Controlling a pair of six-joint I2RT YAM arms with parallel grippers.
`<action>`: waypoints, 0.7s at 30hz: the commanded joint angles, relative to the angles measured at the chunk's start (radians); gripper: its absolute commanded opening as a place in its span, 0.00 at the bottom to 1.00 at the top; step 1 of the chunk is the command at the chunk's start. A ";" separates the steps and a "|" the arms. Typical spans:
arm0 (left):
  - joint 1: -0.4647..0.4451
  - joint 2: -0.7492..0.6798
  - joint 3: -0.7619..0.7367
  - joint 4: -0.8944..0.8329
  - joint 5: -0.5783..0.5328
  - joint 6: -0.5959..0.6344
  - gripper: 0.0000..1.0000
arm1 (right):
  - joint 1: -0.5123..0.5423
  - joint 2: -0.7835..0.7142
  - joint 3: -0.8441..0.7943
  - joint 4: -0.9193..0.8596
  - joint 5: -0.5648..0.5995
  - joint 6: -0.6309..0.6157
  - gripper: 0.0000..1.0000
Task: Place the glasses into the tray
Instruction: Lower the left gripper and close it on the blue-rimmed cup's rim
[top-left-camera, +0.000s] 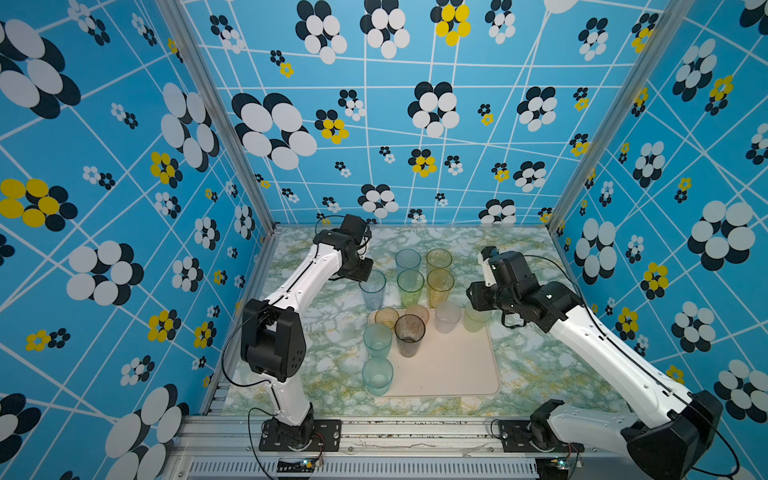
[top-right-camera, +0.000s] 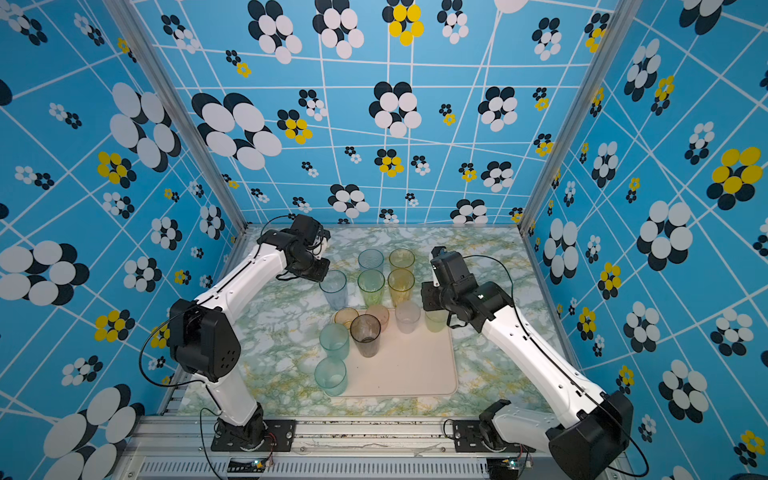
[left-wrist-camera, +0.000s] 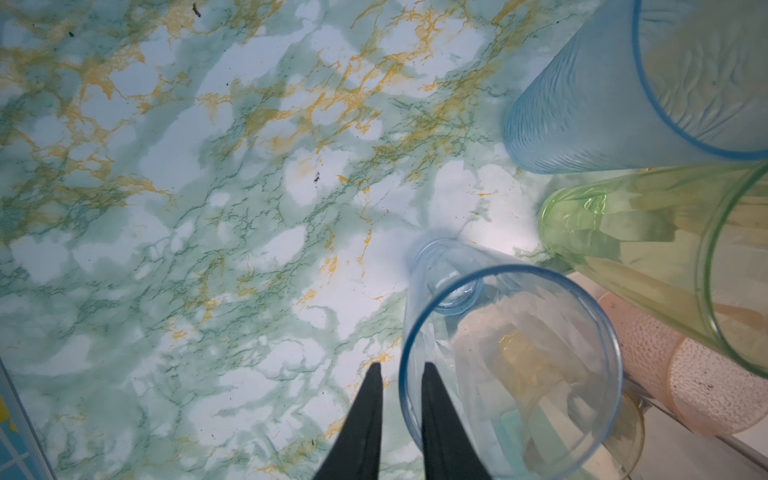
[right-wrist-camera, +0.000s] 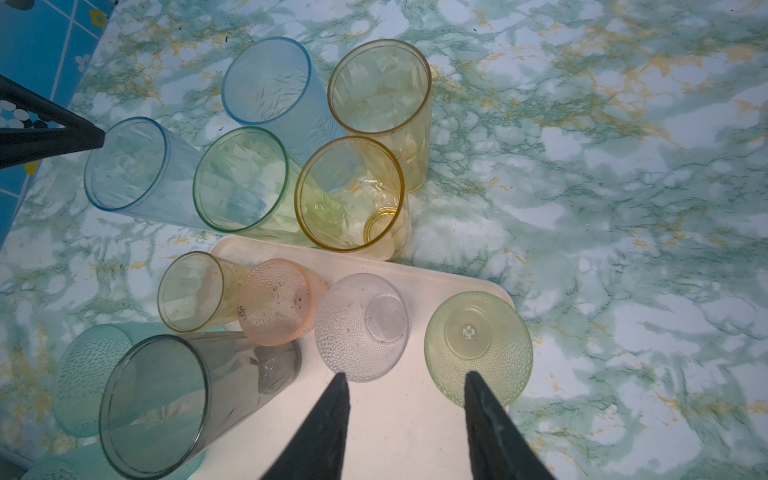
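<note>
The cream tray (top-left-camera: 457, 365) lies at the table's middle front. On it stand a tall grey glass (top-left-camera: 409, 334) and short amber (top-left-camera: 386, 316), pink (top-left-camera: 417, 312), clear (right-wrist-camera: 361, 328) and green (right-wrist-camera: 478, 345) ones. Two teal glasses (top-left-camera: 377, 340) stand at its left edge. Behind the tray, on the table, is a cluster of several tall glasses. Its leftmost one is blue (left-wrist-camera: 511, 374), and my left gripper (left-wrist-camera: 401, 368) is closing on its rim, one finger inside and one outside. My right gripper (right-wrist-camera: 405, 376) hangs open over the tray between the clear and green glasses.
The cluster's other tall glasses are frosted blue (top-left-camera: 408, 259), green (top-left-camera: 410, 286) and two amber (top-left-camera: 440, 286), close together. The tray's front right part is bare (top-right-camera: 415, 365). Patterned blue walls enclose the marbled table (top-left-camera: 528, 361) on three sides.
</note>
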 joint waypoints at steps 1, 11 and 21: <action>0.012 0.031 0.036 -0.022 -0.007 0.020 0.20 | -0.004 0.007 0.019 0.019 -0.001 -0.014 0.48; 0.011 0.079 0.073 -0.044 -0.014 0.029 0.17 | -0.005 0.005 0.016 0.019 0.004 -0.019 0.48; 0.010 0.096 0.080 -0.055 -0.017 0.032 0.12 | -0.004 0.004 0.014 0.019 0.003 -0.019 0.48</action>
